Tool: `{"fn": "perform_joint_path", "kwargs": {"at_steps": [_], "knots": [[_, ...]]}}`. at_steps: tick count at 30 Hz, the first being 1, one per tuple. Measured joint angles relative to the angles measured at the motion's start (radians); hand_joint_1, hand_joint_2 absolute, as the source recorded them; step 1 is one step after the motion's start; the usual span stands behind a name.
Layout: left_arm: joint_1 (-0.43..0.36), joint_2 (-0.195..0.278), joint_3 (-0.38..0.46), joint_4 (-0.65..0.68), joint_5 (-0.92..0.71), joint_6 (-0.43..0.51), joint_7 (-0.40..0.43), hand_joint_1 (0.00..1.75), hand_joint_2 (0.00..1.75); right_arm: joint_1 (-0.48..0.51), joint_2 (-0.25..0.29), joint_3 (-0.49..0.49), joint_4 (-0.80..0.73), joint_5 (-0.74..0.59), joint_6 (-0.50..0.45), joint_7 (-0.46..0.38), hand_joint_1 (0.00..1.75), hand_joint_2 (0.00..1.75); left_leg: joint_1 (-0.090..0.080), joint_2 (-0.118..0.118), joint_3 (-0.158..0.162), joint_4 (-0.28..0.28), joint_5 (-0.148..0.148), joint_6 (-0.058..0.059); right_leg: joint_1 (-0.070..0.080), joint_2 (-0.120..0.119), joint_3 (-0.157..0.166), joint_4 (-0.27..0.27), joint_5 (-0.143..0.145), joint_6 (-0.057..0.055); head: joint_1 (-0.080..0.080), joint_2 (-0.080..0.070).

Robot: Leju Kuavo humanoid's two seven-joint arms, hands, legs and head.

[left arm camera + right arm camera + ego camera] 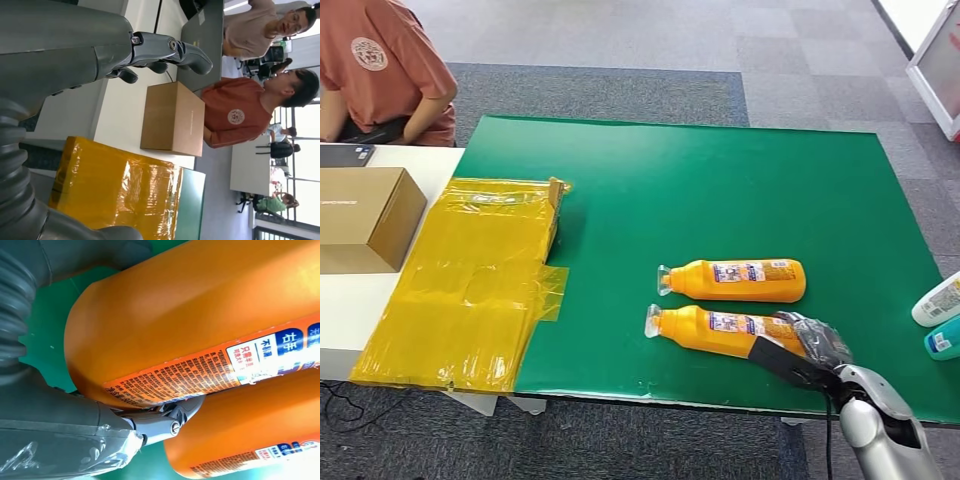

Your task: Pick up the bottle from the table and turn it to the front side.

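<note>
Right hand (814,345) of mine wraps the base end of the nearer orange bottle (712,330), which lies on its side on the green mat (682,190), cap pointing left. Just beyond lies a second orange bottle (739,280), parallel. My left hand (166,52) holds nothing, fingers apart, near the yellow-wrapped package (471,280).

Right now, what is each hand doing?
Left hand: open, fingers apart, holding nothing.
Right hand: at the base of the near orange bottle, fingers around it; a firm grip cannot be told.
</note>
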Motion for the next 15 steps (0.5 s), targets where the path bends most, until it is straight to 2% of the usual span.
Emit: {"fn": "perform_joint_path", "kwargs": {"at_steps": [15], "knots": [[-0.004,0.000,-0.001,0.014,-0.023,-0.017,-0.001,0.00,1.75,0.024,0.000,-0.051,-0.001,-0.186,0.078,-0.056,1.75,1.75,0.000,0.000,0.000,0.000,-0.001,0.000,0.000,0.000,0.000,0.000,-0.001,0.000,0.000,0.000]]}}
